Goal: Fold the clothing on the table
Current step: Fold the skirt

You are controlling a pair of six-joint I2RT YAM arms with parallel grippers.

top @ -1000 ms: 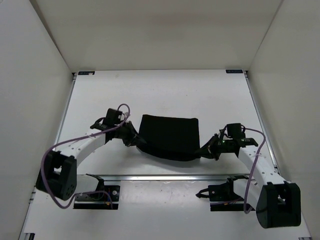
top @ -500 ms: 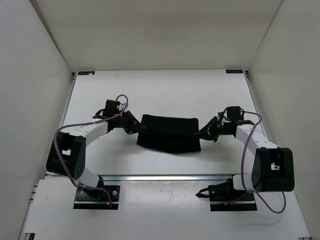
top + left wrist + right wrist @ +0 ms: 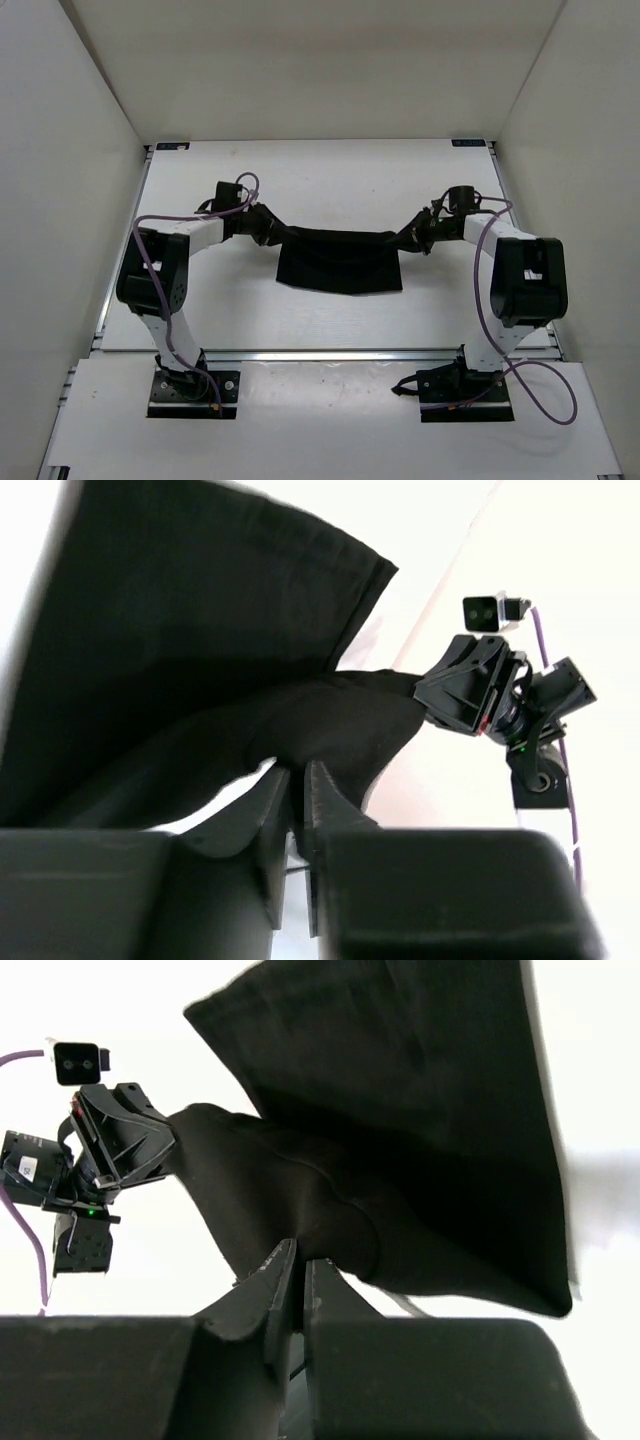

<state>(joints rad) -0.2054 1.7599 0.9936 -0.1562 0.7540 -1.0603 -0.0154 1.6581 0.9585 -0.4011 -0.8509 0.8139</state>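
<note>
The black clothing (image 3: pixel 340 265) lies mid-table (image 3: pixel 300 180), its near edge lifted and stretched between both grippers. My left gripper (image 3: pixel 270 228) pinches the left end of that raised edge. In the left wrist view its fingertips (image 3: pixel 297 768) stand a narrow slit apart with a fold of the clothing (image 3: pixel 200 630) between them. My right gripper (image 3: pixel 412 238) grips the right end. In the right wrist view its tips (image 3: pixel 300 1250) press together on a bunched fold of the clothing (image 3: pixel 420 1110). The far part of the fabric rests flat on the table.
White walls enclose the table on three sides. Metal rails (image 3: pixel 510 230) run along the table's left and right edges, and another crosses at the front by the arm bases (image 3: pixel 190 390). Purple cables loop off both arms.
Both arms have swung away from the near edge toward the far side, carrying the gripped edge over the clothing. The garment now looks shorter from front to back.
</note>
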